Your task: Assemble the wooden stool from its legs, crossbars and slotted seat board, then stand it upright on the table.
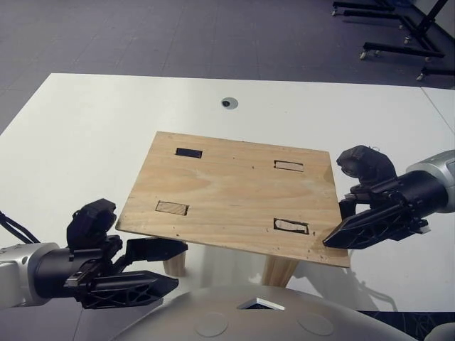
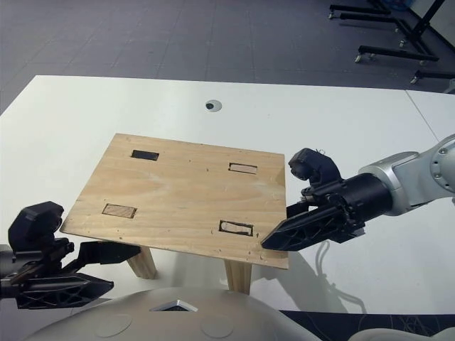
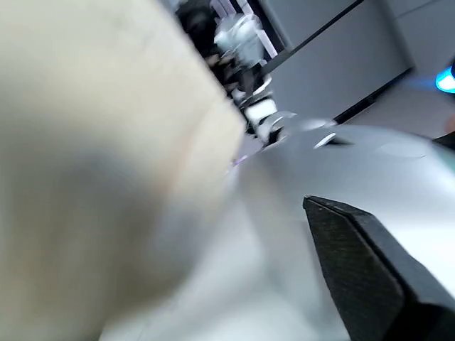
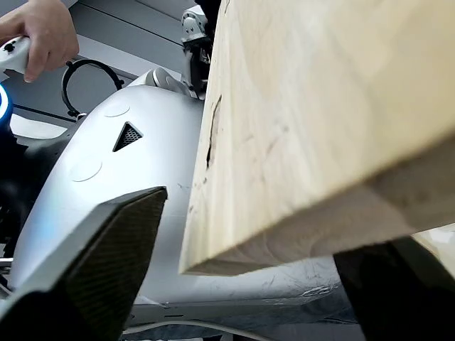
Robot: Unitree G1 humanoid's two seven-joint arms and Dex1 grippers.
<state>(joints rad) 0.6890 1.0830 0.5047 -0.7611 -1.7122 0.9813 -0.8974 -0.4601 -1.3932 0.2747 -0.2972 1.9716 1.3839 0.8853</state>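
Note:
The wooden stool stands upright on the white table [image 1: 85,128]. Its slotted seat board [image 1: 227,195] faces up and shows several rectangular slots. Two legs [image 1: 279,270] show under the near edge. My left gripper [image 1: 179,266] is open low at the front left; its upper finger reaches under the board beside the front-left leg [image 1: 173,266]. My right gripper [image 1: 335,226] is open at the board's front-right corner. In the right wrist view that corner [image 4: 298,163] lies between the two dark fingers [image 4: 92,270], with a gap on one side.
A round cable hole [image 1: 229,103] sits in the table behind the stool. Bare tabletop lies to the left, right and rear of the stool. Black wheeled frames [image 1: 398,28] stand on the floor far back right.

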